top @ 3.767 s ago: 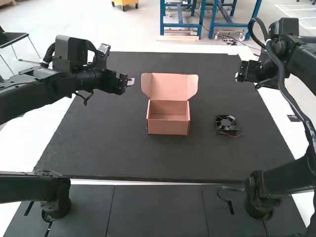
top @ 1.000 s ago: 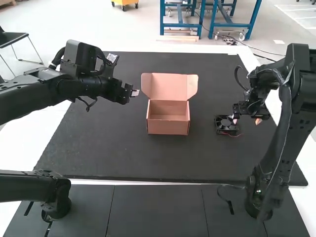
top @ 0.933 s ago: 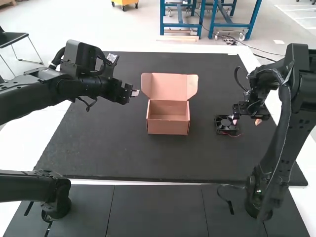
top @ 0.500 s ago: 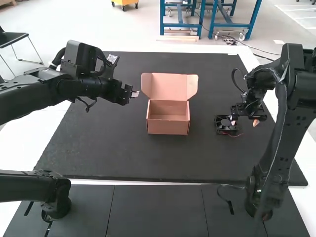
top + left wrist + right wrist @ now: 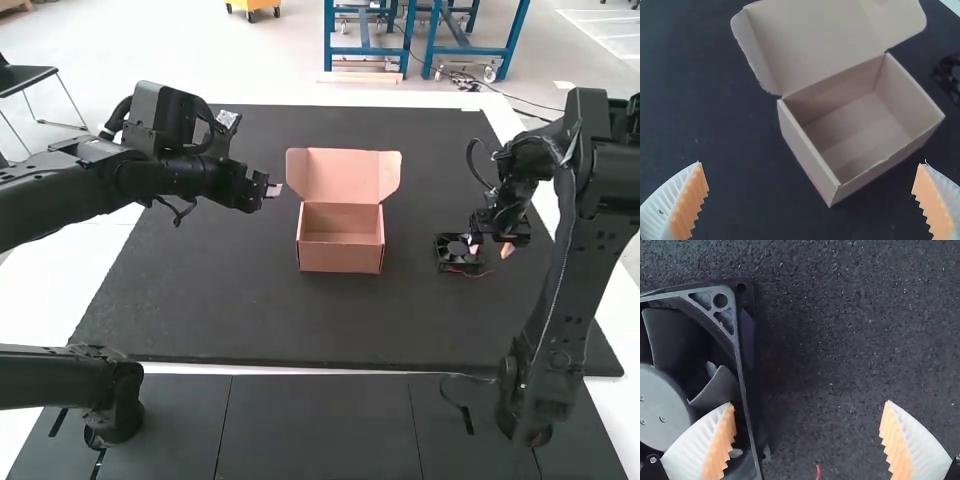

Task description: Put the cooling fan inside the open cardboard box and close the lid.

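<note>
While my right gripper hangs spread astride 1 edge of the fan, I'm mid-pick; next I must pinch its frame

One cardboard box, at the centre of the high view. One cooling fan, right of centre. One black mat, spread across the middle. Two arms: left arm at the left edge, right arm at the right edge. Two grippers: left gripper left of the box, right gripper at the fan. Two white ribbed fingers with orange pads on each, four altogether.
</note>
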You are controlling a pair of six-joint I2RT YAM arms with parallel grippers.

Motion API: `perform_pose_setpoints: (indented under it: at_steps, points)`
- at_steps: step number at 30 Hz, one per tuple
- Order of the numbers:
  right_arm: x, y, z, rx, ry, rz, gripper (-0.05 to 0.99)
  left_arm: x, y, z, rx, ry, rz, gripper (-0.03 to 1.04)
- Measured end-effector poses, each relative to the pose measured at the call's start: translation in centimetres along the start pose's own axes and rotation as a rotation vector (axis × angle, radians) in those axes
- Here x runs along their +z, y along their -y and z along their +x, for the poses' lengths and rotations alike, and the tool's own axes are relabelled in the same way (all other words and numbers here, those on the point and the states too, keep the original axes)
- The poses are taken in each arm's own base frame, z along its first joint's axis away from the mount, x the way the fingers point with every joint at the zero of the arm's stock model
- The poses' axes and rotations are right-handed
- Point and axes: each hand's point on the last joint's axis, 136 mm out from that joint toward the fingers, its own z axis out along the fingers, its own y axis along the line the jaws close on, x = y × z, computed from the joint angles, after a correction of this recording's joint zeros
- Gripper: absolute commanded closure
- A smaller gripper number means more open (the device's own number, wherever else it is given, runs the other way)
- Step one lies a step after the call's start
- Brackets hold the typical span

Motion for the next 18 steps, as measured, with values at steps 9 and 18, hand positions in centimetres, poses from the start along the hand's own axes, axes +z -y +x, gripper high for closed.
perform_pose_setpoints:
  at_steps: [9,18]
  points:
    - [0.2,-0.9,0.0,0.008,-0.008,-0.053,0.70,-0.4,0.0,-1.1,0.002,0.020,0.000,0.05]
    - [0.3,-2.1,0.1,0.017,-0.023,-0.108,0.95,-0.5,0.1,0.2,0.004,-0.031,0.002,0.05]
